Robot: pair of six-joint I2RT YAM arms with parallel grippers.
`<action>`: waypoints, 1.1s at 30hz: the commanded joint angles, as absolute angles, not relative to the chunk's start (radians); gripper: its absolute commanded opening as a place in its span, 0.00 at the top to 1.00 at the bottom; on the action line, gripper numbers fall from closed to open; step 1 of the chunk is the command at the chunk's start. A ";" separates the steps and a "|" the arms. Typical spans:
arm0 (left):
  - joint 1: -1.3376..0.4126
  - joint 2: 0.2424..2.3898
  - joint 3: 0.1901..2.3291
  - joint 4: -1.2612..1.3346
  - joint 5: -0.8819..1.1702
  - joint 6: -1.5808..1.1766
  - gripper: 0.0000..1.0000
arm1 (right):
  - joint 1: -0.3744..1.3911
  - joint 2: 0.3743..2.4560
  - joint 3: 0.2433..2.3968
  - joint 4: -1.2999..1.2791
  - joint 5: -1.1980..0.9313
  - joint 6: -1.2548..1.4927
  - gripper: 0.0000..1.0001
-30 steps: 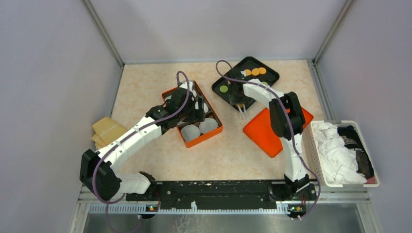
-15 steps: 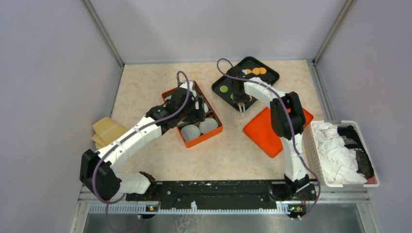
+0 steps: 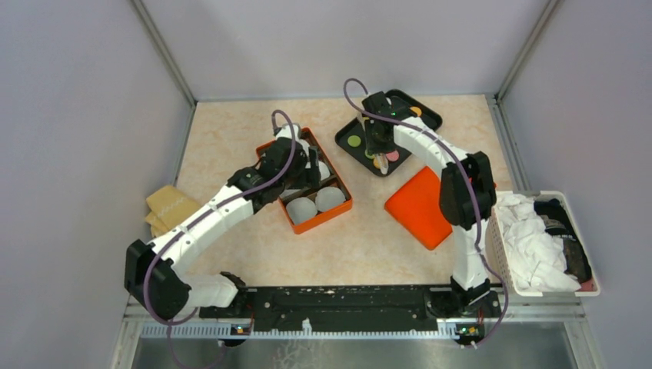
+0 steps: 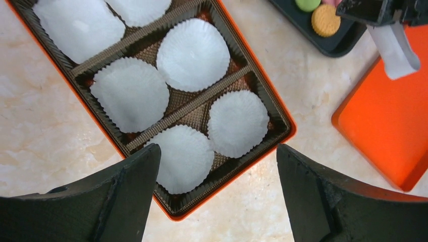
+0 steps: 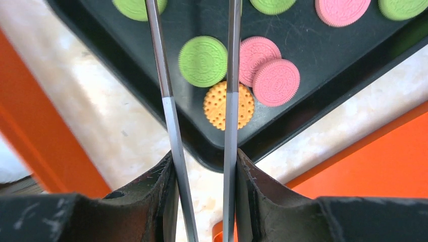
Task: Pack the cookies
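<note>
The cookies lie in a black tray (image 3: 427, 119): green (image 5: 203, 61), pink (image 5: 276, 82) and orange (image 5: 228, 105) discs show in the right wrist view. My right gripper (image 5: 202, 161) is shut on metal tongs (image 5: 231, 126). The tong blades stand apart over the tray's near corner, either side of the green cookie, and hold an orange cookie at their far tips. From above, this gripper (image 3: 378, 146) hovers over the tray. My left gripper (image 4: 217, 151) is open and empty above the near end of the orange box (image 4: 262, 85), which holds several white paper cups (image 4: 193, 54).
An orange lid (image 3: 419, 207) lies flat right of the box, just near the black tray. A white basket of cloths (image 3: 542, 242) stands at the right edge. Brown cardboard pieces (image 3: 171, 206) lie at the left wall. Grey walls close in three sides.
My right gripper has risen over the black tray with the tongs. My left gripper has stayed about in place over the box.
</note>
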State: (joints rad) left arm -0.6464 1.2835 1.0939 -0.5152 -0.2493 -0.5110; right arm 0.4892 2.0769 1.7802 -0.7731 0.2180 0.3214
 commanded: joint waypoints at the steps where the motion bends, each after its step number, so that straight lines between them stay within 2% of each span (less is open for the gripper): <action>1: -0.615 1.219 1.152 -0.430 -0.314 -0.552 0.07 | 0.548 1.955 1.873 -0.754 0.204 0.285 1.00; 11: -0.294 1.120 1.052 -0.372 -0.085 -0.707 0.06 | 0.706 2.018 2.098 -0.834 0.144 0.244 1.00; 17: -0.282 1.115 1.027 -0.365 -0.071 -0.689 0.06 | 0.773 2.132 2.214 -0.884 0.134 0.229 1.00; 33: -0.279 1.124 1.010 -0.350 -0.061 -0.665 0.06 | 0.800 2.199 2.132 -0.843 0.074 0.255 1.00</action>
State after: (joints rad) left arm -0.2825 1.1236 1.0172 -0.3996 -0.0704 -0.6704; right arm 0.7879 2.2044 2.1181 -0.8906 0.0944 0.2459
